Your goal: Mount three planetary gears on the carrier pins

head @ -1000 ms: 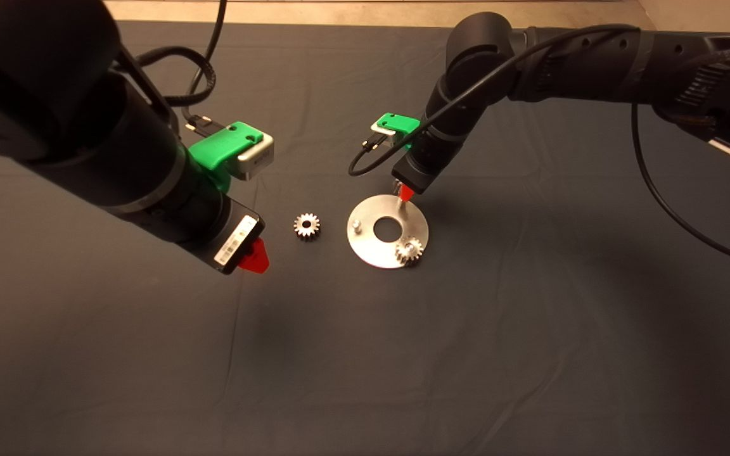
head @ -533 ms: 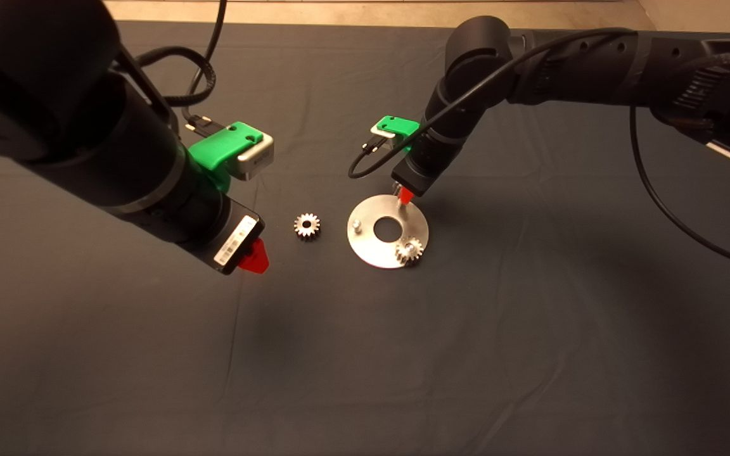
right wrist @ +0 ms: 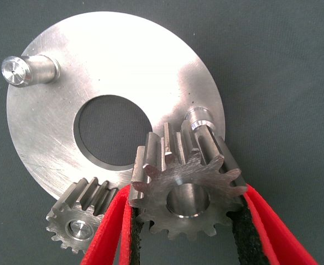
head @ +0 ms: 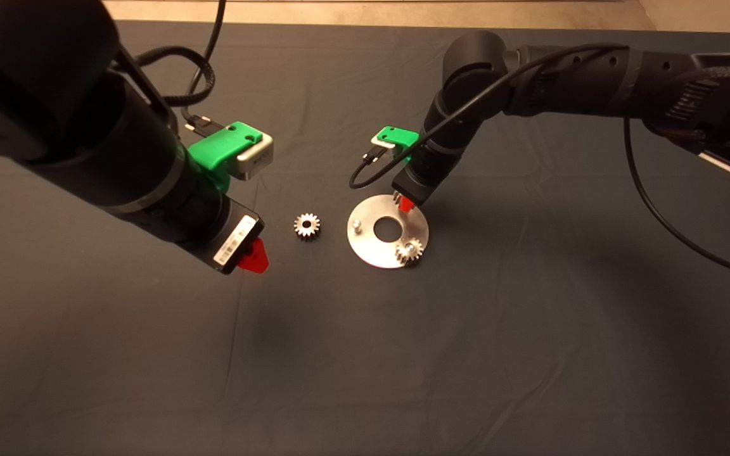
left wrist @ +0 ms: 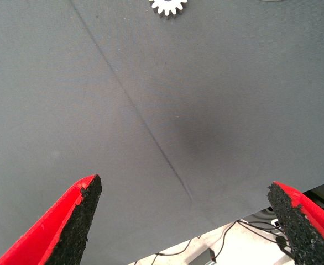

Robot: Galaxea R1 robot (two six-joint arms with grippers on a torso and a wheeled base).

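Note:
The shiny round disc lies mid-mat with three carrier pins. One planetary gear sits on the near-right pin. The left pin is bare. My right gripper hangs over the disc's far-right part. In the right wrist view it is shut on a second gear, held just beside and above the third pin; the seated gear and bare pin on the disc show too. A third gear lies on the mat left of the disc. My left gripper hovers open and empty left of it; that gear shows in its wrist view.
The dark mat has soft creases. Black cables loop behind the left wrist and off the right wrist. Past the mat's edge, floor and cables show in the left wrist view.
My right gripper has come down and a little nearer over the disc's far-right pin with its gear. The left arm and the loose gear have not moved.

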